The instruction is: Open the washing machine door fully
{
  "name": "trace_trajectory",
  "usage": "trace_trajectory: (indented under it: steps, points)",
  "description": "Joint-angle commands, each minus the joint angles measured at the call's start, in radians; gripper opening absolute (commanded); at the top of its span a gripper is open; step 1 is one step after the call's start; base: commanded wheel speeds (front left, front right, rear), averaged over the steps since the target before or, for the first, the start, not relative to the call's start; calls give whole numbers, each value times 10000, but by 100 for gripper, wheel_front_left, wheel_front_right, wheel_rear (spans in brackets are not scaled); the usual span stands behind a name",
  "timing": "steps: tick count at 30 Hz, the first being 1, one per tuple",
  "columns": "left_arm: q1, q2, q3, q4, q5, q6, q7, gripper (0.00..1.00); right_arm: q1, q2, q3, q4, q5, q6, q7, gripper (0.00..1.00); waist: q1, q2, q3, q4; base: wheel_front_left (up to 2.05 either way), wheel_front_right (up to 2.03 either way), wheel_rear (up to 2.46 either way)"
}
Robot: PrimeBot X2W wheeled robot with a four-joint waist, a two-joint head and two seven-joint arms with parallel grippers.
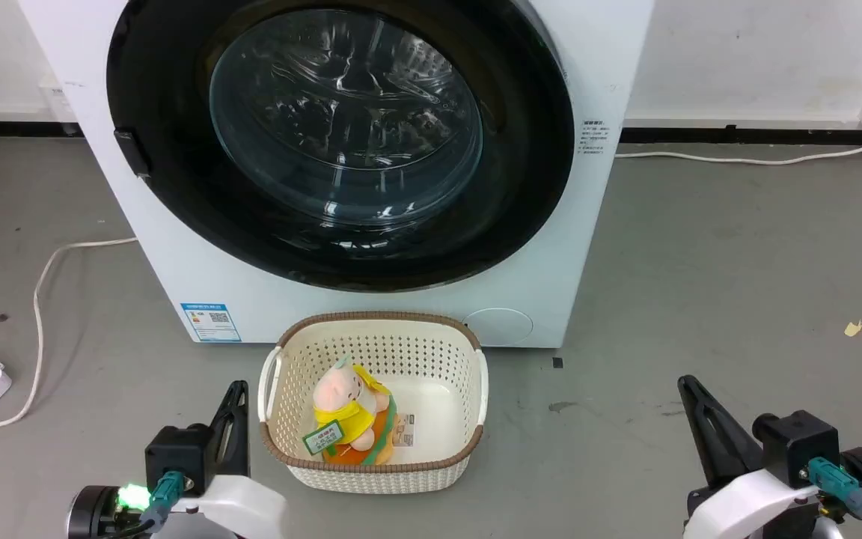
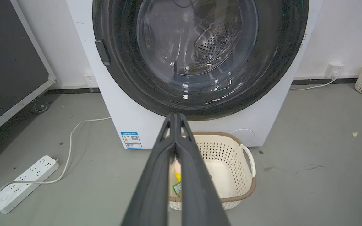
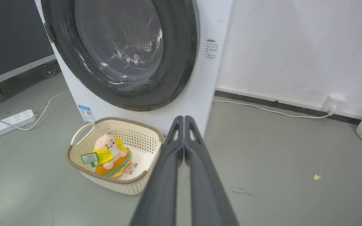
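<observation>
Sitting in basket, seemingly plush toy.

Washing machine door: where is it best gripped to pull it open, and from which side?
Probably the small black latch tab on the left rim of the washing machine door, the only part standing proud of the smooth glossy ring. Come from the left with the left end effector, hooking behind the tab; the hinge likely sits opposite.

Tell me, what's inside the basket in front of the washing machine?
The basket holds a plush toy in yellow, with a green tag, and a small paper label beside it. Whatever lies under the toy is covered.
</observation>
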Motion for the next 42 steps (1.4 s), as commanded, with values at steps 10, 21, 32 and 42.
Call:
trace_trajectory:
  steps: [10, 21, 32, 42]
  points:
    - [-151, 16, -5, -41, 28, 28, 3, 0, -118, 47, -11, 20, -74, -7, 7, 0, 0, -1, 0, 0, 0, 0, 0]
    - [-151, 16, -5, -41, 28, 28, 3, 0, -118, 47, -11, 20, -74, -7, 7, 0, 0, -1, 0, 0, 0, 0, 0]
    - [-151, 16, -5, -41, 28, 28, 3, 0, -118, 47, -11, 20, -74, -7, 7, 0, 0, -1, 0, 0, 0, 0, 0]
    - [8, -1, -68, 10, -18, 4, -108, 100, 26, 0, -13, 0, 99, 2, -108, 100, 0, -1, -19, -6, 0, 0, 0]
